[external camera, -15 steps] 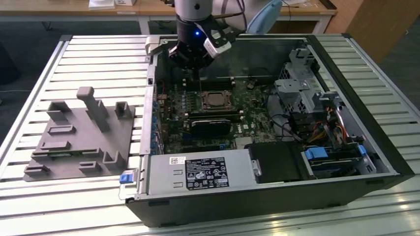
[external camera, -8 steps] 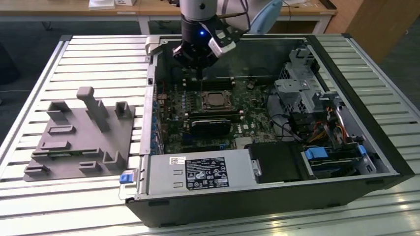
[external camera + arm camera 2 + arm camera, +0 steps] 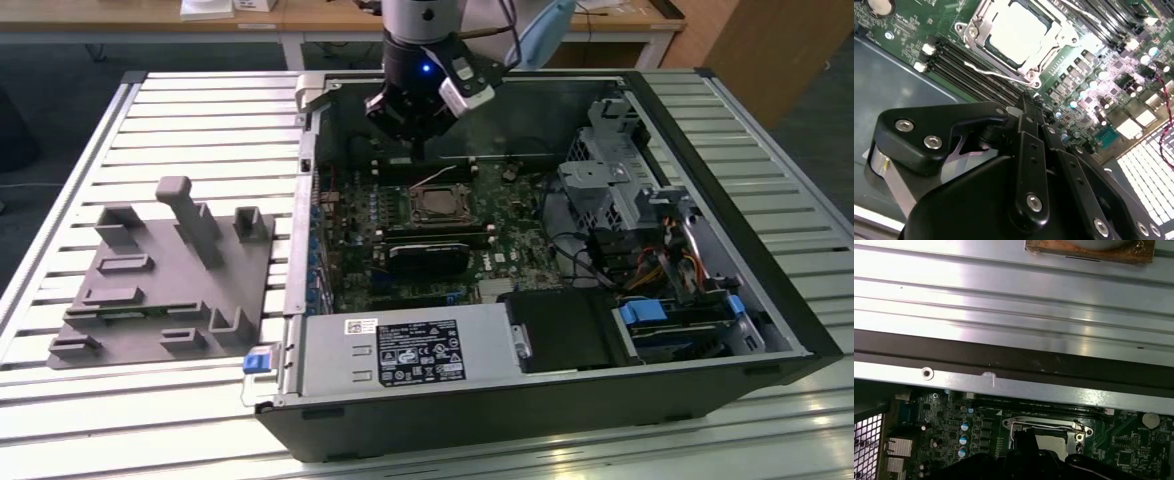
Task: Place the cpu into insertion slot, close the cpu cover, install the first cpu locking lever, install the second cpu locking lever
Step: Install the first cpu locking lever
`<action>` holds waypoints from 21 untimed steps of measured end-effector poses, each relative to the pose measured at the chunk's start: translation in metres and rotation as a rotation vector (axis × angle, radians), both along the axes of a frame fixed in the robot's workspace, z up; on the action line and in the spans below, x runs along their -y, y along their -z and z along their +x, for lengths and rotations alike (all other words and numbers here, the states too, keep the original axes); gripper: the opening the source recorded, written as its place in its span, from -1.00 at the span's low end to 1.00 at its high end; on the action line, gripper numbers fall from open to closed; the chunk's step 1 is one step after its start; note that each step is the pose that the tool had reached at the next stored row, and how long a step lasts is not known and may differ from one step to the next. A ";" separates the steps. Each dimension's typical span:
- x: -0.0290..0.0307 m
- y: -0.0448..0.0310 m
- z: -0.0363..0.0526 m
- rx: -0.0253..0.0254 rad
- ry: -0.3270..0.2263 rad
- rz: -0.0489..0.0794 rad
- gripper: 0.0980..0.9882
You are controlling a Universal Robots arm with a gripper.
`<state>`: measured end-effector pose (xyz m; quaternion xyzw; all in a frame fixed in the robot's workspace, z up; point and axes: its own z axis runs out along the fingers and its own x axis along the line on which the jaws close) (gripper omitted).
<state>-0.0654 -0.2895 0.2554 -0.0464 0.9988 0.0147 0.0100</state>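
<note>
One end effector [image 3: 1027,101] hung over the open computer case [image 3: 561,415], its fingers drawn together on nothing, as far as the second wrist view showed. Just beyond its tips lay the cpu [image 3: 1015,29], seated in the insertion slot [image 3: 414,207], with the cpu cover [image 3: 1054,41] seemingly down around it. Nearest the tips, a thin wire lever [image 3: 989,72] ran along the socket's edge.

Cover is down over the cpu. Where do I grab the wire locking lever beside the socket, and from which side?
Probably the hooked free end of the locking lever, approached from above on the memory slots side: the wire runs along the cpu cover edge but bows away from it over the slots, leaving room.
</note>
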 end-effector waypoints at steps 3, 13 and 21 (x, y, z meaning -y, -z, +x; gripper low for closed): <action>-0.0001 0.0025 0.0003 0.0001 0.019 0.008 -0.98; -0.0001 0.0120 0.0177 -0.0069 0.022 0.036 -0.98; -0.0001 0.0195 0.0224 -0.0075 -0.003 0.039 -0.98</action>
